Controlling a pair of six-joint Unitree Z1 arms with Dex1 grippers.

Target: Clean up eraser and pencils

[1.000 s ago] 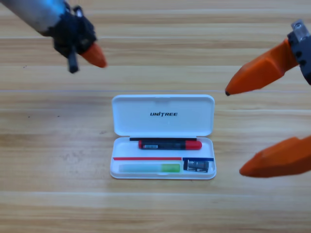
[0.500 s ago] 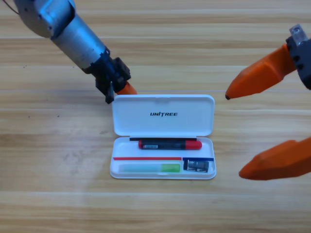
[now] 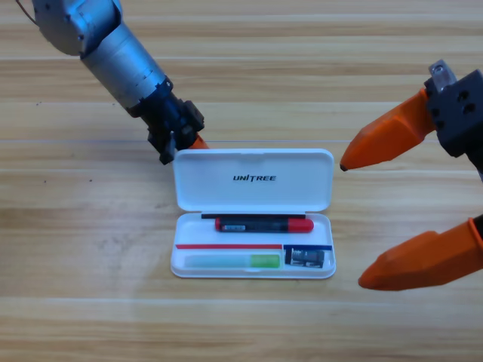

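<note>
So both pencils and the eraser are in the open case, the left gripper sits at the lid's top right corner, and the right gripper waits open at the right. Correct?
Not quite. The high view shows the left gripper at the lid's top left corner, not its top right. The rest holds: both pencils and the eraser lie in the open case, and the right gripper waits open at the right.
</note>
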